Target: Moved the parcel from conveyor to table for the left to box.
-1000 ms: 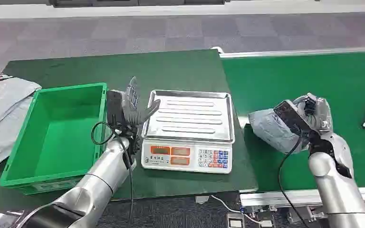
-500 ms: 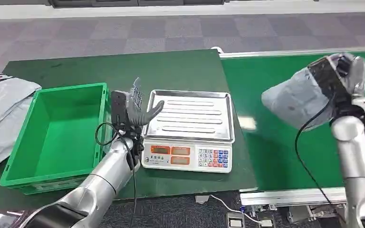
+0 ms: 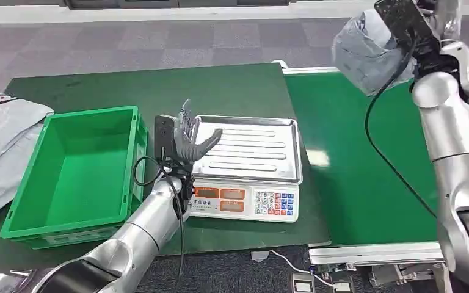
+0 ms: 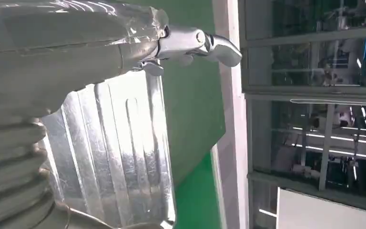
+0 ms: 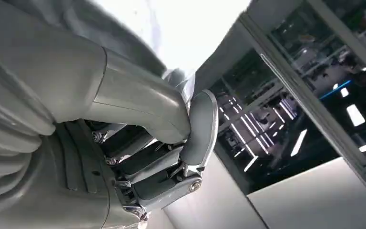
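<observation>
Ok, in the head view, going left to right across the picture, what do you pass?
Grey mailer bags → green crate → left hand → scale → conveyor belt → grey parcel, held up in the right hand.

Table (image 3: 98,91) and scale (image 3: 244,149) seen from high, facing down; scale tray shared, seen close from left wrist.

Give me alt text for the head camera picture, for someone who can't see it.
The robot's right hand holds a grey parcel high above the green conveyor. Its left hand hovers open at the edge of a scale, between it and an empty green box.
</observation>
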Robot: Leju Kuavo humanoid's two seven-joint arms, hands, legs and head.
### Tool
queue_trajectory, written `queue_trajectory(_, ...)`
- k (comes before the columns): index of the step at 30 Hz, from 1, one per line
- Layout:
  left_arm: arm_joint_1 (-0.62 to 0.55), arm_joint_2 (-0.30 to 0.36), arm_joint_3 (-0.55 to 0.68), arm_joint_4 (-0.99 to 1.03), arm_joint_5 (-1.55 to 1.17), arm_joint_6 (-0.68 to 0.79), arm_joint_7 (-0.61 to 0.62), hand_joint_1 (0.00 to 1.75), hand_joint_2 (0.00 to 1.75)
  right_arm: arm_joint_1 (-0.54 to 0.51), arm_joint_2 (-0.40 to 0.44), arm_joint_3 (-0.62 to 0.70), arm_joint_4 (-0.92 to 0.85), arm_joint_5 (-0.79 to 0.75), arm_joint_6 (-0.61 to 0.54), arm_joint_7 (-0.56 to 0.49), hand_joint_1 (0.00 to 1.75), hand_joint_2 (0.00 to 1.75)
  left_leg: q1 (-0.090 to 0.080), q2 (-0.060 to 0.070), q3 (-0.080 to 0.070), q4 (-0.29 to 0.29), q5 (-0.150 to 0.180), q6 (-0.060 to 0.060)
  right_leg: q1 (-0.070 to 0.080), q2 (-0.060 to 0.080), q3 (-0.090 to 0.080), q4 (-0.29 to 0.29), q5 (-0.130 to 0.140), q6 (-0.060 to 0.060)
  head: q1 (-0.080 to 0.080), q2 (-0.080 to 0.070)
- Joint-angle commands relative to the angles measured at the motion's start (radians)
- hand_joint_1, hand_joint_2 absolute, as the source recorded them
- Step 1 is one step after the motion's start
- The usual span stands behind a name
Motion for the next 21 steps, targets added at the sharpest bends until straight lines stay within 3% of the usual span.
queue_trajectory(1,-0.057,-0.002,-0.039,0.051,0.001,0.003,0.023,0.0,1.75,-0.035,0.314,0.286,0.119,0.158,0.06,0.088,1.75,1.75,0.0,0.016,0.006,-0.002,-0.003,-0.001,0.0,0.016,0.001,-0.002,0.002,-0.001,0.0,0.0)
queue_trajectory(6,-0.056,-0.001,-0.048,0.048,0.002,0.001,0.028,0.0,1.75,0.025,0.351,0.367,0.098,0.148,0.091,0.088,1.75,1.75,0.001,0.025,0.009,-0.003,-0.004,-0.004,0.001,0.025,0.0,-0.001,0.003,-0.005,-0.001,0.0)
queue_trajectory(9,-0.056,0.001,-0.05,0.048,0.005,0.001,0.028,0.0,1.75,0.026,0.335,0.381,0.085,0.134,0.111,0.085,1.75,1.75,0.003,0.011,0.004,-0.001,-0.001,-0.004,0.004,0.011,-0.001,-0.001,0.001,-0.004,-0.001,0.0)
queue_trajectory(21,-0.056,0.001,-0.05,0.048,0.006,0.001,0.028,0.0,1.75,0.021,0.329,0.381,0.084,0.129,0.115,0.083,1.75,1.75,0.003,0.008,0.003,-0.001,0.0,-0.004,0.003,0.01,0.0,-0.002,0.002,-0.003,-0.001,0.0)
